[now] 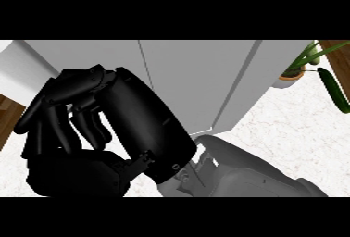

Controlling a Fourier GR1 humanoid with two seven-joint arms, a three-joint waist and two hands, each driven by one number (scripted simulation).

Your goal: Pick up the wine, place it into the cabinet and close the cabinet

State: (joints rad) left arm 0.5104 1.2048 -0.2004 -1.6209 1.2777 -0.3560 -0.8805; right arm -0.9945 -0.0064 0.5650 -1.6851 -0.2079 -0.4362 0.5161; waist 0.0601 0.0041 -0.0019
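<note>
The right hand (147,125) is being held up close under the head view, filling the left and middle of it, with its broad black back turned upward. It is being carried by the grey forearm (259,171), which is coming in from the lower right edge. The fingers (51,109) are being shown bent over at the knuckles and pointing down the left side of the palm, curled rather than straight. Nothing is being seen between them, and whether anything is enclosed underneath cannot be told. A further black mass is being shown below the fingers at the lower left; whether it belongs to the same hand or to the left hand cannot be told.

The cabinet (198,74) is being seen behind and above the hand as a pale grey block. Its door fronts are lying flush, with only a thin seam between them, so it is being shown closed. Its left front is being partly covered by the hand; whether it is being touched cannot be told.

The wine is not being shown anywhere in view, so its place cannot be told.

The white marbled counter (294,129) is being seen to the right of the cabinet. A plant (328,83) in a pot (290,78) is standing at the upper right, just beside the cabinet.
</note>
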